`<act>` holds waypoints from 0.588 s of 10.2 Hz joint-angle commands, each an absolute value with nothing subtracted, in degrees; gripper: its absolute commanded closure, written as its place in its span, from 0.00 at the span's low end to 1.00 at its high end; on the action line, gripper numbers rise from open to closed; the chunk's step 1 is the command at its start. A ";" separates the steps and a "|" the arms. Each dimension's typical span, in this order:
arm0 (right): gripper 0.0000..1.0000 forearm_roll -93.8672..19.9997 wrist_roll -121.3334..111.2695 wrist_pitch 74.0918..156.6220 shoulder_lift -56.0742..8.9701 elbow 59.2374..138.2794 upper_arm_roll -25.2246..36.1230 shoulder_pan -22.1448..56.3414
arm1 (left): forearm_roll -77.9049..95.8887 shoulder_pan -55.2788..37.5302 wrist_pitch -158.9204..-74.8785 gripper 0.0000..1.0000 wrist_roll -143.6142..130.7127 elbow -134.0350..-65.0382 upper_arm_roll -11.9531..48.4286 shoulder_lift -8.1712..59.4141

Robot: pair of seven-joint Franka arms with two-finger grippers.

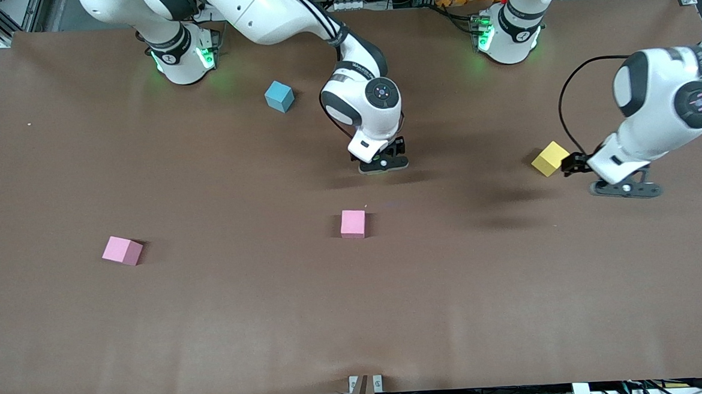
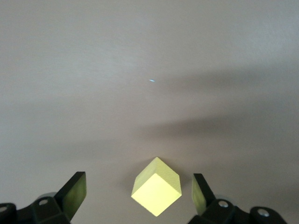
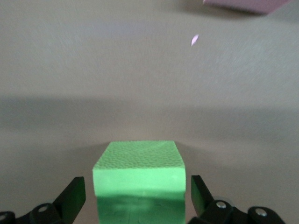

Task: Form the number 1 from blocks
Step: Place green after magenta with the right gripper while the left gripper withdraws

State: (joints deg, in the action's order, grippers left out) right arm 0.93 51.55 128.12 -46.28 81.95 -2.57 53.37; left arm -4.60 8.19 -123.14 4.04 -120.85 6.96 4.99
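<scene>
A green block [image 3: 139, 179] rests on the brown table between the fingers of my right gripper [image 3: 137, 196]. That gripper is open, with a gap on each side of the block. In the front view the right gripper [image 1: 384, 160] is low over the table's middle and covers the green block. A yellow block [image 2: 156, 192] lies corner-on on the table below the open fingers of my left gripper [image 2: 138, 196]. The front view shows this yellow block [image 1: 550, 158] at the left arm's end, beside the left gripper [image 1: 573, 164].
One pink block [image 1: 353, 223] lies nearer to the front camera than the right gripper; its edge [image 3: 243, 4] shows in the right wrist view. A second pink block [image 1: 122, 250] sits far to the left of the right gripper in the front view. A blue block [image 1: 279, 96] lies near the right arm's base.
</scene>
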 commanded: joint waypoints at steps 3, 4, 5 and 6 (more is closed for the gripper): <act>0.00 1.40 51.51 127.44 -43.06 79.29 -2.20 47.13 | 3.34 1.58 -120.42 0.00 -5.16 -114.02 -1.85 1.84; 0.00 1.67 48.89 127.79 -43.68 78.67 -2.28 44.59 | 3.34 1.50 -119.54 0.00 -5.79 -111.65 -1.76 1.93; 0.00 1.67 44.95 127.88 -44.20 77.71 -2.29 42.65 | 3.43 1.58 -119.36 0.00 -6.06 -109.27 -1.58 1.93; 0.00 1.76 43.00 127.88 -44.91 76.91 -2.29 41.23 | 3.43 1.58 -119.01 0.00 -5.89 -107.68 -1.58 1.93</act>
State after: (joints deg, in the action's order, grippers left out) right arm 1.25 45.71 128.11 -43.42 79.10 -1.51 43.26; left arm 2.18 2.09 -121.03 -5.05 -110.98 -1.21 1.72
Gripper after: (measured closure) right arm 0.000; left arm 0.000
